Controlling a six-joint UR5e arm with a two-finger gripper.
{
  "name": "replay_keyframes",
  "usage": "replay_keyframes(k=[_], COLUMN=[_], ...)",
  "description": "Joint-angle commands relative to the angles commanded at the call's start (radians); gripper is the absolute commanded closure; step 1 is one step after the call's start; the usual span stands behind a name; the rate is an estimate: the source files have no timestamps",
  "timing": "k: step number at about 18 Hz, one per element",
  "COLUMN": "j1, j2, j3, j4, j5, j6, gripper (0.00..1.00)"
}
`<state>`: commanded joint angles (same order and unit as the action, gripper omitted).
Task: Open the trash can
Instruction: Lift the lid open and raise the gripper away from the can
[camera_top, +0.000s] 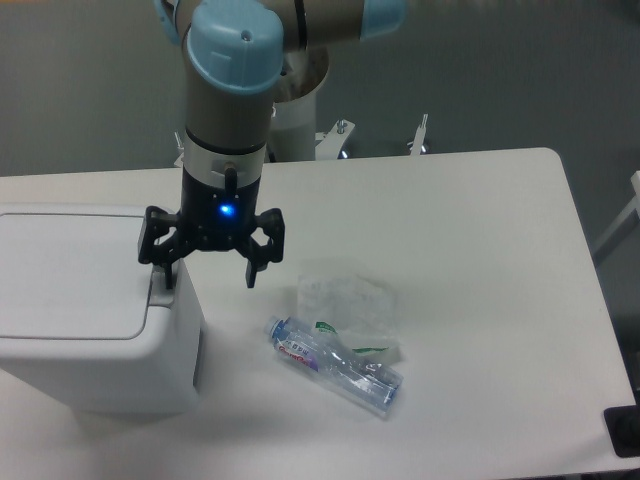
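Observation:
The trash can (80, 300) is a white boxy bin with a flat lid at the left of the table. Its lid lies flat and shut. A grey push tab (160, 292) sits at the lid's right edge. My gripper (208, 275) hangs over the bin's right side with its fingers spread open. One fingertip (166, 272) is right above or touching the tab; I cannot tell which. The other fingertip (251, 277) hangs beside the bin over the table.
A clear plastic bottle (335, 364) lies on its side right of the bin. A thin translucent plastic bag (345, 298) lies just behind it. The arm's base (300, 110) stands at the table's far edge.

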<state>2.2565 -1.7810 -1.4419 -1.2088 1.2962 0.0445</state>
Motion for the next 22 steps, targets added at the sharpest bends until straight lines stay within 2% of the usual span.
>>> replay_keyframes(k=[7, 11, 13, 17, 20, 22], j1=[0.006, 0.023, 0.058, 0.181, 0.283, 0.327], j2=[0.002, 0.024, 0.040, 0.055, 0.045, 0.031], j3=[0.002, 0.038, 0.070, 0.072, 0.080, 0.078], j4=[0.000, 0.000, 0.000, 0.031, 0.034, 0.037], j5=[-0.002, -0.002, 0.002, 0.020, 0.133, 0.172], j6=[0.002, 0.008, 0.014, 0.043, 0.051, 0.116], gripper=[0.00, 0.00, 0.00, 0.00, 0.00, 0.00])
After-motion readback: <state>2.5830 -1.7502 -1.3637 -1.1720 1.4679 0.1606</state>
